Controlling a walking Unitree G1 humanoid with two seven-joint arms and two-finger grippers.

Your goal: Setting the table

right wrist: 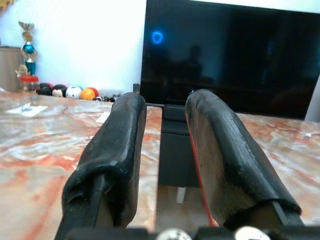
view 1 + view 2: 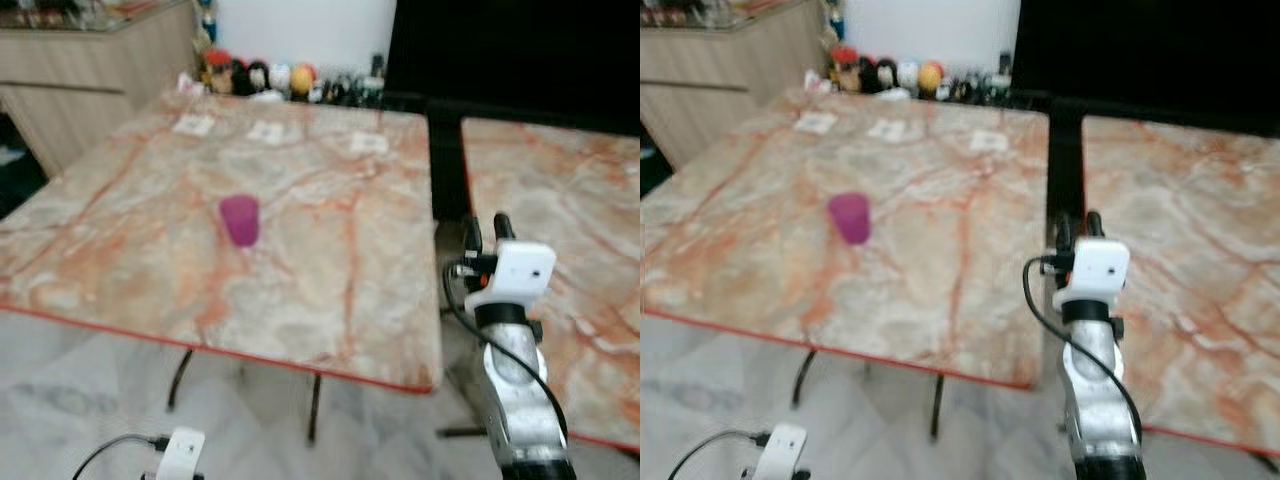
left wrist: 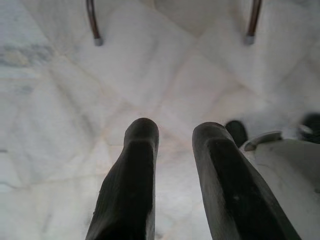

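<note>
Your right gripper (image 1: 165, 130) holds its jaws slightly apart and empty, raised at the gap between two marble surfaces (image 2: 330, 300). Your left gripper (image 3: 175, 150), jaws apart and empty, hangs over the floor (image 3: 50, 100). One purple cup (image 2: 240, 220) stands upright on the left surface, with three paper slips (image 2: 268, 131) at its far side.

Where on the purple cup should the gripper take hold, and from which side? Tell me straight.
Grip the purple cup across its side wall, about mid-height, coming in level from the near table edge. It seems to stand upright and tapers toward the base, with bare marble all round it. The right gripper, open and raised by the gap between the tables, looks nearer than the left gripper, low over the floor.
</note>
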